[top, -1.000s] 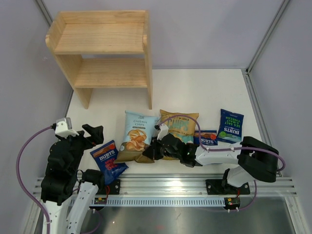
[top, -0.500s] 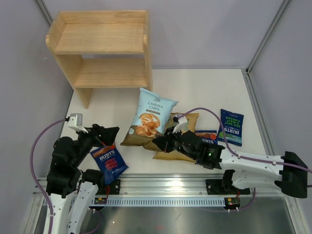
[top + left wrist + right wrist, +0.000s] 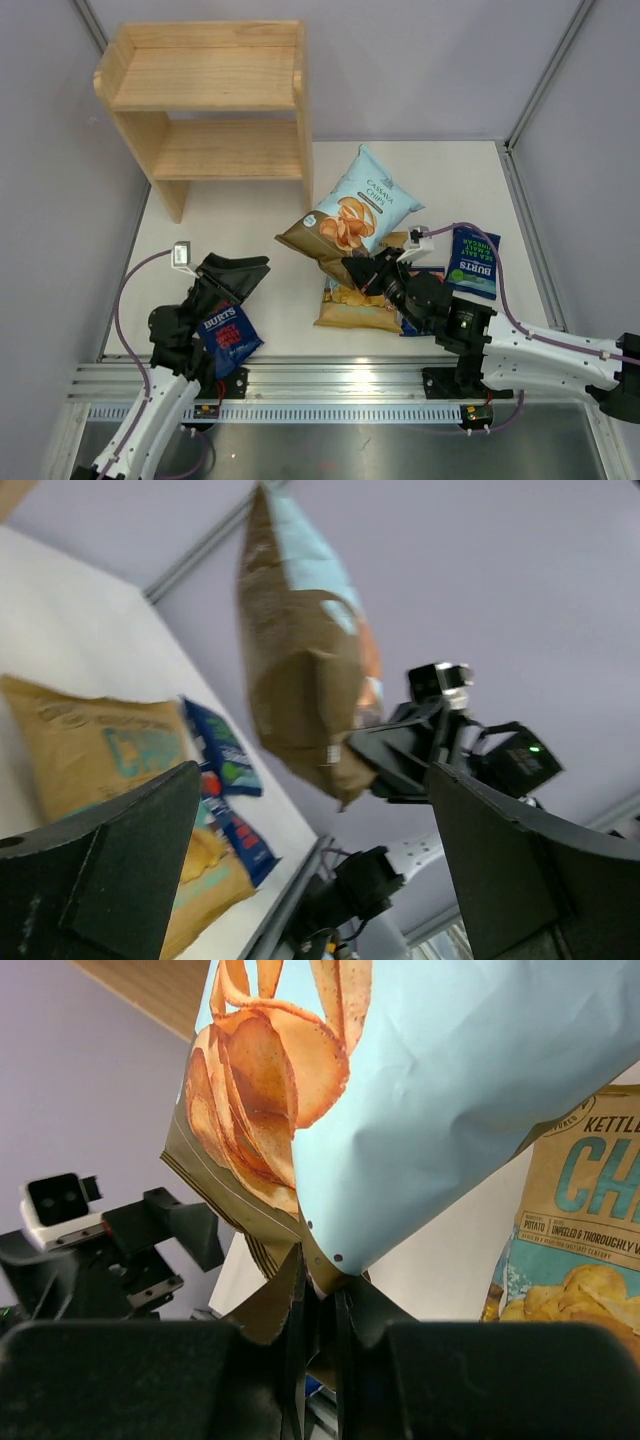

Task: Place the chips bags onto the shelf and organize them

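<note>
The shelf stood at the far left of the surface, both tiers bare, just as a second before. In front of it the left tool had swung from the left edge in toward the middle. It hung with its jaws spread as wide as they go, holding nothing, high above the dark-blue bag with red lettering. That bag lay flat near the front rail, where it had been all along, now partly under the left arm.

Towards the middle, the light-blue cassava bag had changed most. A second earlier it lay flat beside the yellow bag; half a second earlier it was half raised. Now it hung clear of the surface, tilted, with its top pointing back and to the right. It was near the shelf's right side panel but not touching it.

The right tool was closed tight on the brown bottom seam of that bag, the wrist view showing the fingers pinching the folded edge. The right arm had stretched across from the right to reach there.

The yellow bag lay flat beneath the arm, seemingly in the same place as before, though much of it was covered. The dark-blue bag with green lettering lay on the right, unmoved.
</note>
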Motion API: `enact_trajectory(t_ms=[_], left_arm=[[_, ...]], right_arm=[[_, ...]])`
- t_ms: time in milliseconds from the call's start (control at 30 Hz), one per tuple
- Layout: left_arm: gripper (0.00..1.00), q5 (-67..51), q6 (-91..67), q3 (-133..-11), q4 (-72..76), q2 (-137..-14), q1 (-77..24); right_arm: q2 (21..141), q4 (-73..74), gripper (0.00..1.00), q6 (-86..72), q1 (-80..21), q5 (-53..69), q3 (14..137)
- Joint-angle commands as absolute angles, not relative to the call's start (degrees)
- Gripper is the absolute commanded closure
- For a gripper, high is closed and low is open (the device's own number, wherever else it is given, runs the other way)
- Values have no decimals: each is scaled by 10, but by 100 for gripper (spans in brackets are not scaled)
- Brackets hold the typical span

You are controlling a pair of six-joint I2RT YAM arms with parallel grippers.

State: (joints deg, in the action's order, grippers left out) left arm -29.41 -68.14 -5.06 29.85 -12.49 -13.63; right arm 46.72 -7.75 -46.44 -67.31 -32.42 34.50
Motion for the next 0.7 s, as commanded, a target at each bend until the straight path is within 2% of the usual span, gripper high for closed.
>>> enact_trajectory(t_ms=[0, 100, 333, 667], left_arm=[[1, -237, -679, -61, 483, -174, -195], [1, -176, -631, -69, 522, -244, -277], [1, -17, -537, -120, 443, -305, -395], [1, -35, -530, -182, 475, -426, -407]], right_arm=[[499, -114, 100, -495, -678, -386, 407], [536, -142, 100, -512, -678, -396, 423], [570, -163, 100, -533, -686, -417, 444], [586, -202, 100, -555, -691, -348, 434]])
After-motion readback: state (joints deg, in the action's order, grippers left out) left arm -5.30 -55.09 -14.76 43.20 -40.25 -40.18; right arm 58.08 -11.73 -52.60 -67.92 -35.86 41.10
